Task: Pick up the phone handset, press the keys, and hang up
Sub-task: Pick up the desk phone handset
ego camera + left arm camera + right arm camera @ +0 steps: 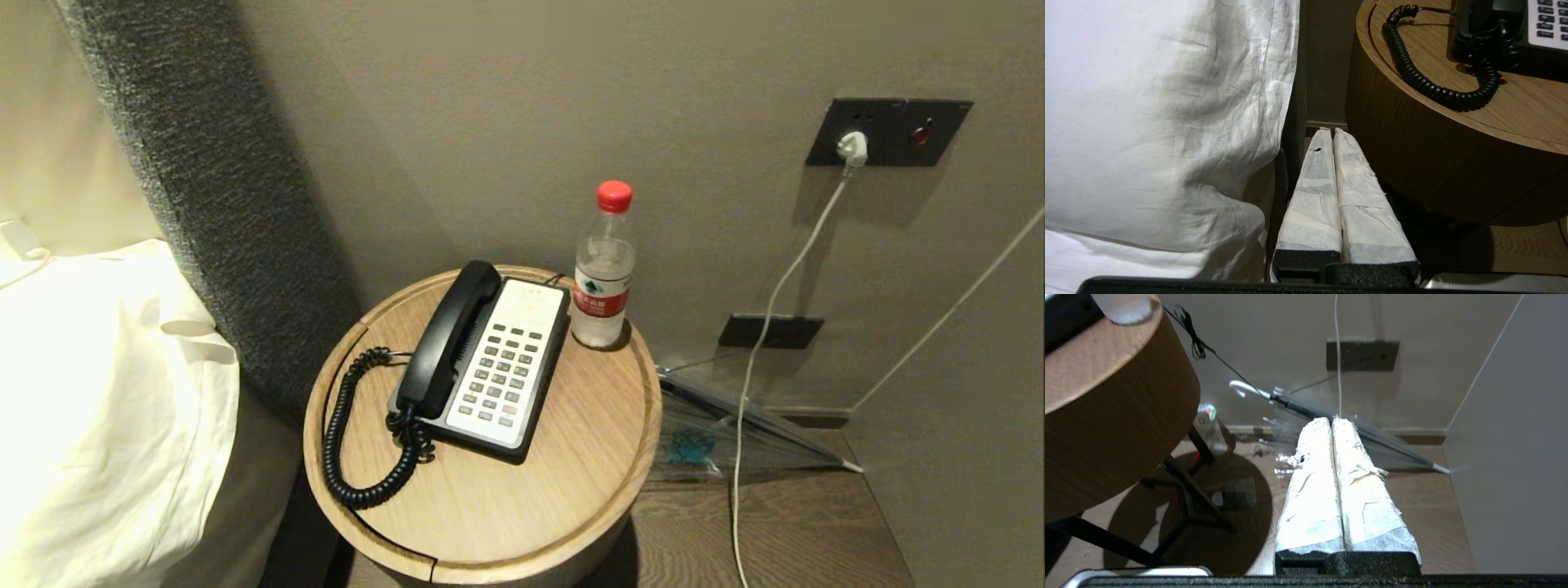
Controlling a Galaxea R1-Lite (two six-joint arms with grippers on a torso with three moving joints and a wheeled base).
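You're still at step zero here: nothing's been lifted. The phone handset (450, 338) sits in its cradle on the left side of the phone base (500, 365), which is on the round wooden side table (563, 482), with the coiled cord (343, 433) looping off toward the table's left edge.

Both arms look parked low. The left gripper (1329, 132) hangs between the bed linen (1159, 122) and the table's side with its taped fingers pressed together, holding nothing. The right gripper (1331, 420) is down over the floor on the table's other side, likewise pinched together and empty.

So I'd say your next move is bringing one arm up over the tabletop, spreading the fingers, and lining up on the handset's middle. Watch the water bottle (604, 269) standing just beside the base.

Count: one handset, one base, one cord, one bottle, two grippers.
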